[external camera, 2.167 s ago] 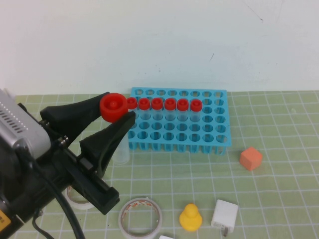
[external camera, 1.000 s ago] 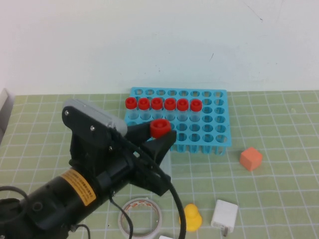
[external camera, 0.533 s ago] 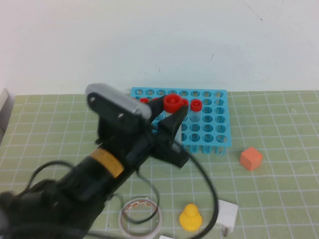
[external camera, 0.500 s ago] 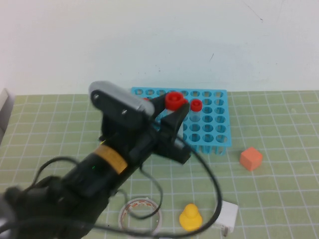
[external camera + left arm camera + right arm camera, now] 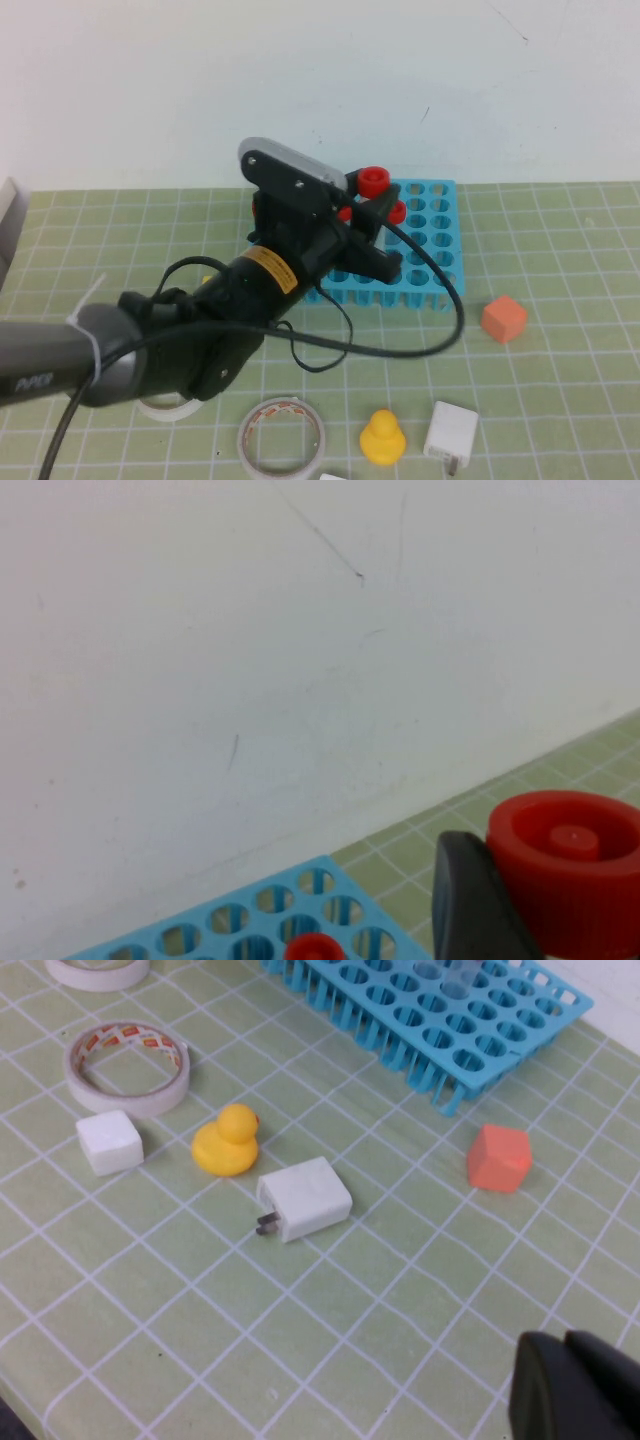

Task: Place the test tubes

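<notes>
Left gripper [image 5: 368, 203] part-closed, clamping red-capped test tube [image 5: 374, 180] over blue plastic rack [image 5: 432, 245] of round holes. Right gripper [image 5: 575, 1385] fully closed, empty, above green gridded mat [image 5: 200, 1290].

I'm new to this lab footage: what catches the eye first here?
The left end effector holds a red-capped test tube above the blue rack at the mat's far side. The right end effector, shut, hangs over the mat near the orange cube.
</notes>
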Controlling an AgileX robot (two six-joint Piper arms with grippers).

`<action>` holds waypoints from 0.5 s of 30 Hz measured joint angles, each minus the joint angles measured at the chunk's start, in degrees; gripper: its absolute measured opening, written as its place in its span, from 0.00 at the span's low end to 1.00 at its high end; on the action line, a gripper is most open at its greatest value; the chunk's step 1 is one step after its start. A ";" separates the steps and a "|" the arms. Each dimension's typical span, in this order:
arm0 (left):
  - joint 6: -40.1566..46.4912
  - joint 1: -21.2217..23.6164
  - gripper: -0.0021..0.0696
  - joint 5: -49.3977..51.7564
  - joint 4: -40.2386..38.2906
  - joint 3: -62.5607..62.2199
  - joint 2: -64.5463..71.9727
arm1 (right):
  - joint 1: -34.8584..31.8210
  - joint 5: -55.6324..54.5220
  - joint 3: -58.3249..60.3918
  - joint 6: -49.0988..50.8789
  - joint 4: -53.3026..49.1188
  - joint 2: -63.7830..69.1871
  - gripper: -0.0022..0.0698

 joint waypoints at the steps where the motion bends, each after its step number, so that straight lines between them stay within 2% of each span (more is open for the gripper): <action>1: -1.04 0.77 0.40 -0.81 0.42 -0.03 0.51 | 0.00 0.00 0.00 0.00 0.00 0.00 0.03; 6: -10.85 6.33 0.40 -2.81 4.56 -0.88 1.74 | 0.00 0.00 0.00 0.00 0.00 0.00 0.03; 11: -22.47 12.12 0.40 -3.05 21.13 -5.69 4.72 | 0.00 0.00 0.00 0.00 0.00 0.00 0.03; 15: -25.93 12.93 0.40 -3.64 30.02 -12.43 8.35 | 0.00 0.00 0.00 0.00 0.00 0.00 0.03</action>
